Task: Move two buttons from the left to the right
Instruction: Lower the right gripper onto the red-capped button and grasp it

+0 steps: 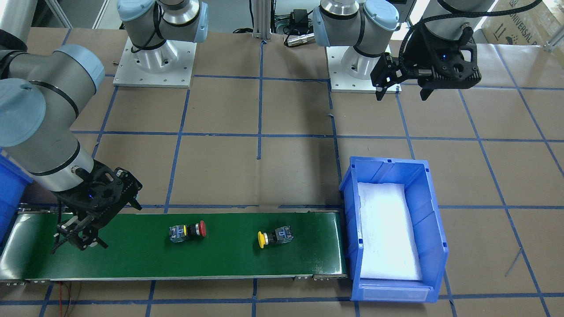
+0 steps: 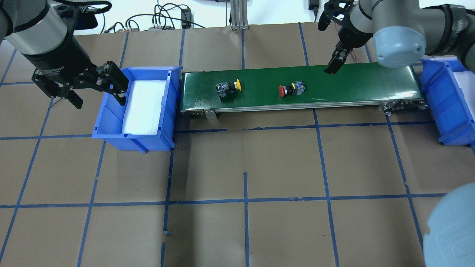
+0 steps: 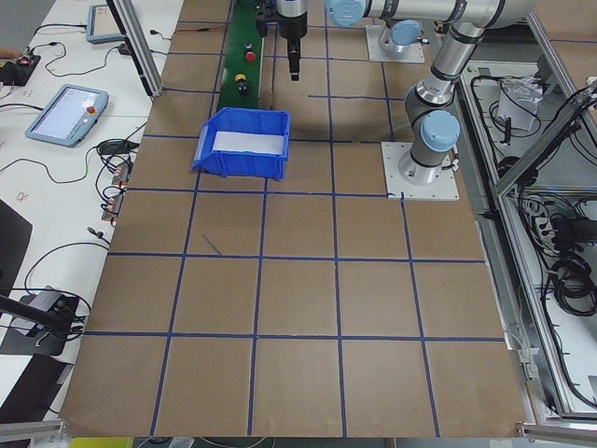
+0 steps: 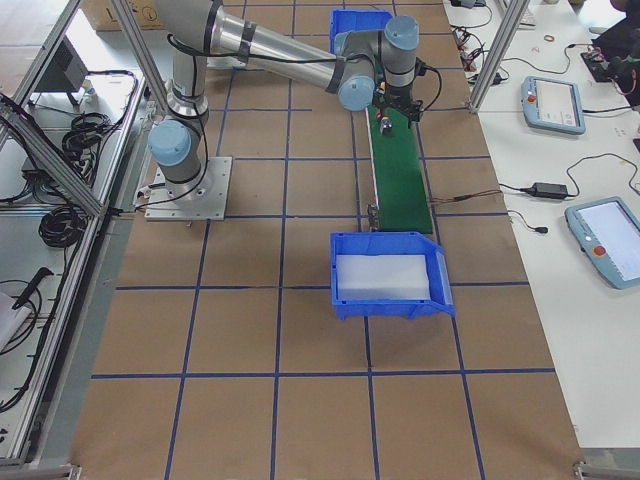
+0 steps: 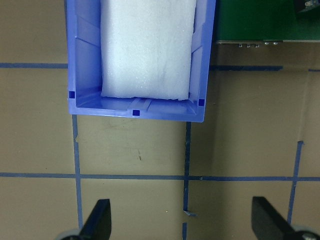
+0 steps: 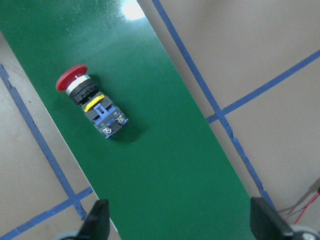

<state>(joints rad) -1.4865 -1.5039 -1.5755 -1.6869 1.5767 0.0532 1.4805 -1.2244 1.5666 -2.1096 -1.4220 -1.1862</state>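
Note:
Two buttons lie on their sides on the green conveyor belt (image 2: 352, 85), apart from each other. The red button (image 2: 291, 89) (image 1: 189, 231) (image 6: 90, 97) is near mid-belt. The yellow button (image 2: 228, 87) (image 1: 275, 237) is nearer the left blue bin (image 2: 111, 126). My right gripper (image 2: 332, 68) (image 1: 79, 242) (image 6: 180, 225) hangs open over the belt's right part, apart from the red button and holding nothing. My left gripper (image 2: 98, 98) (image 1: 403, 92) (image 5: 182, 225) is open and empty, raised in front of the left bin, over bare table.
The left bin (image 1: 436, 237) (image 5: 135, 112) holds only a white foam pad and abuts the belt's left end. A second blue bin (image 2: 445, 104) (image 1: 9, 193) stands at the belt's right end. Brown table with blue tape lines lies in front of the belt.

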